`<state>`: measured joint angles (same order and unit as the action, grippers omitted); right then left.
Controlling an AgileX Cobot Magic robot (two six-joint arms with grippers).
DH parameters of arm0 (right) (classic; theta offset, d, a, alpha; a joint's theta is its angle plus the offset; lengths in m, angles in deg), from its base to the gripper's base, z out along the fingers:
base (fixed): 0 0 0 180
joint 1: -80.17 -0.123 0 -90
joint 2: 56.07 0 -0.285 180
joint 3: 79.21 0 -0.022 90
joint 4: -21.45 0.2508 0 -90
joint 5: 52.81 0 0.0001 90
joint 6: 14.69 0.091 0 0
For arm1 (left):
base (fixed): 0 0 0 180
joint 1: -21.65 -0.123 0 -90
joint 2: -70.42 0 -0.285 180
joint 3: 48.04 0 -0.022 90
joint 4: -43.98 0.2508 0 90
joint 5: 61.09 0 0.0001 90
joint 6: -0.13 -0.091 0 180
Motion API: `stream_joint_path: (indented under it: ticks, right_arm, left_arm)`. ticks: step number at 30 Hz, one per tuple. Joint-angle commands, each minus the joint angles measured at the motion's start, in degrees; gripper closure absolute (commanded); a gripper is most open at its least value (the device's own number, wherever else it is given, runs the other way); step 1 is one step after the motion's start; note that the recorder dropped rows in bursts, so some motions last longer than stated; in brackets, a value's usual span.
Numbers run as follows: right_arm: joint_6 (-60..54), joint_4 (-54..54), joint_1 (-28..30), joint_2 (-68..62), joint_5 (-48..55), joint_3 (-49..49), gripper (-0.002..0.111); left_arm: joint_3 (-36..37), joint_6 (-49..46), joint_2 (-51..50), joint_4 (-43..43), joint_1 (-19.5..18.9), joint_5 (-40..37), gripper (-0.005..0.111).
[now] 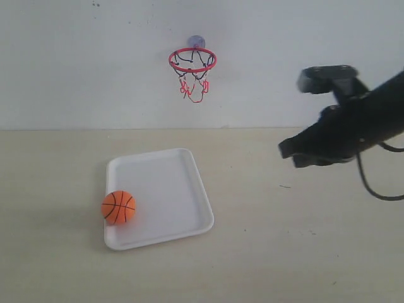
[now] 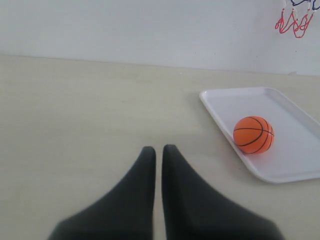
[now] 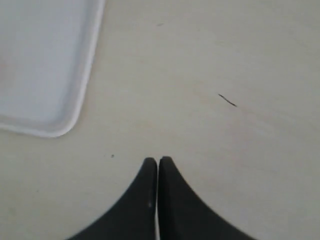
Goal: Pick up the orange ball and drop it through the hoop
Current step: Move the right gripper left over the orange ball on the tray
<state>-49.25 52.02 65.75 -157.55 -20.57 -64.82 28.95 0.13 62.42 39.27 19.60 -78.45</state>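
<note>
Ball untouched, by the look of it, so none of the task is done. Grasp, lift, carry and drop through the hoop are all left.

The left pincer sits well above the table. Its two fingers are drawn narrow, with only a sliver of gap and nothing between them. The ball lies ahead of its tips and off to the inner side, well apart from them. It rests in the tray, just beside the rim that faces this pincer. The exterior view does not show this pincer.

The hoop hangs on the wall, beyond the ball and higher than either pincer. Its net is slack and empty.

The right pincer moves above bare table, well above the surface, with its tips aimed toward the tray. Its wrist view shows the fingers pressed together and holding nothing. A tray corner lies ahead of the tips and apart from them. The ball sits at the tray's far side from this pincer, the whole tray between them, and is out of its wrist view.

The right pincer is moving in for the grasp, and it will have to spread its fingers first.
</note>
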Motion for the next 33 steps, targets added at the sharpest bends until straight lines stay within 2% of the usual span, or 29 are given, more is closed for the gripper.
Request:
stream_joint_path:
  ticks: [1,2,5,7,9,11,12,13,16,20,28,33]
  right_arm:
    - [-14.1,0.7,-10.5,-7.9,2.5,-8.4,0.109]
    - [-14.0,1.8,-14.5,-10.1,2.2,-10.7,0.109]
    - [-13.9,4.3,-21.5,-13.0,1.3,-13.4,0.108]
    - [-12.7,4.7,-25.9,-14.0,-3.4,-13.9,0.099]
    - [-9.8,4.7,-29.7,-14.9,-11.1,-13.9,0.075]
    - [-3.4,5.2,-31.8,-16.1,-18.7,-13.9,0.041]
    - [0.1,5.2,-32.5,-16.9,-21.6,-13.9,0.03]
    - [3.0,5.2,-33.2,-18.0,-24.0,-13.9,0.026]
    - [11.1,6.1,-33.6,-21.2,-26.0,-13.9,0.026]
    - [12.1,6.4,-33.6,-24.7,-25.0,-16.0,0.026]
    - [17.8,6.5,-33.6,-32.1,-18.9,-27.5,0.026]
    - [18.2,5.9,-33.5,-33.9,-19.7,-28.7,0.026]
  left_arm:
    - [0.2,0.4,0.2,-0.2,-0.1,0.7,0.103]
    - [0.2,0.4,0.2,-0.2,-0.1,0.7,0.103]
    - [0.2,0.4,0.2,-0.2,-0.1,0.7,0.103]
    - [0.2,0.4,0.2,-0.2,-0.1,0.7,0.103]
    - [0.2,0.4,0.2,-0.2,-0.1,0.7,0.103]
    - [0.2,0.4,0.2,-0.2,-0.1,0.7,0.103]
    - [0.2,0.4,0.2,-0.2,-0.1,0.7,0.103]
    - [0.2,0.4,0.2,-0.2,-0.1,0.7,0.103]
    - [0.2,0.4,0.2,-0.2,-0.1,0.7,0.103]
    - [0.2,0.4,0.2,-0.2,-0.1,0.7,0.103]
    - [0.2,0.4,0.2,-0.2,-0.1,0.7,0.103]
    - [0.2,0.4,0.2,-0.2,-0.1,0.7,0.103]
